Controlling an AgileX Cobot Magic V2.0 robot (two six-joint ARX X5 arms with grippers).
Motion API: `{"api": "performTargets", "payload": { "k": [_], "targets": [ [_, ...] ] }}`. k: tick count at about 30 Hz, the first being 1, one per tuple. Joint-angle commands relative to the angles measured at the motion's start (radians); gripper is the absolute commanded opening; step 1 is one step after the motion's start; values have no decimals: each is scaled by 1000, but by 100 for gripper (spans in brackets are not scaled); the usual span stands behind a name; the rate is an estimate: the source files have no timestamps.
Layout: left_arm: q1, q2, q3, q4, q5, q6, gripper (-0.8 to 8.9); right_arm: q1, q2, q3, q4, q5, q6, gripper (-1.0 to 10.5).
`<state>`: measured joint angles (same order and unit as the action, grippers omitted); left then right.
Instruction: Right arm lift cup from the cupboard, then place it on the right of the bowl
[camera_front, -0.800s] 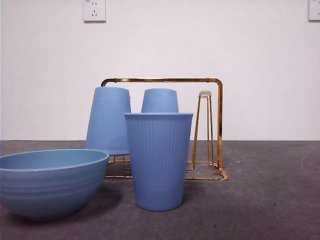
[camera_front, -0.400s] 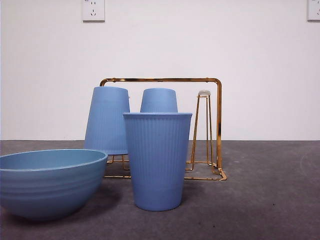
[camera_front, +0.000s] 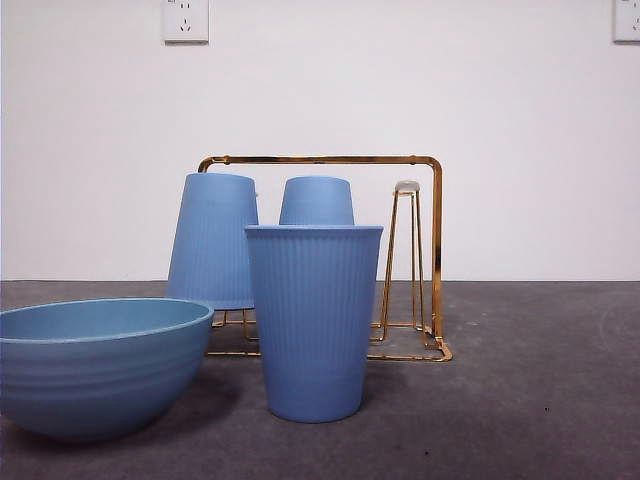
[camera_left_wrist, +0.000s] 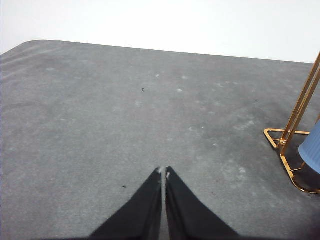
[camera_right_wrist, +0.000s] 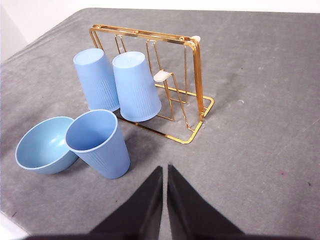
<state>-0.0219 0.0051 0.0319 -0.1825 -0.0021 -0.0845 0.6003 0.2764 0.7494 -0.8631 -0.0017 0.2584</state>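
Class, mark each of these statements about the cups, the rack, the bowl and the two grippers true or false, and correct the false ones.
1. One cup stands upright on the table beside the bowl. True.
2. Three cups hang upside down on the rack. False: only two hang there, one and another.
3. The right gripper is shut on the upright cup. False: its jaws are shut on nothing, away from the cup.
4. The left gripper is shut and holds nothing. True.
5. The bowl lies upside down. False: it sits open side up.
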Motion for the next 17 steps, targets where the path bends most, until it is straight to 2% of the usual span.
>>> {"api": "performTargets", "payload": {
  "k": [1,17],
  "targets": [
    [1,-2,-19,-9,-1,37,9,6,2,11,10,2,-5,12],
    [1,-2,-19,-5,-1,44,9,6,2,11,10,2,-5,12]
  ]
}}
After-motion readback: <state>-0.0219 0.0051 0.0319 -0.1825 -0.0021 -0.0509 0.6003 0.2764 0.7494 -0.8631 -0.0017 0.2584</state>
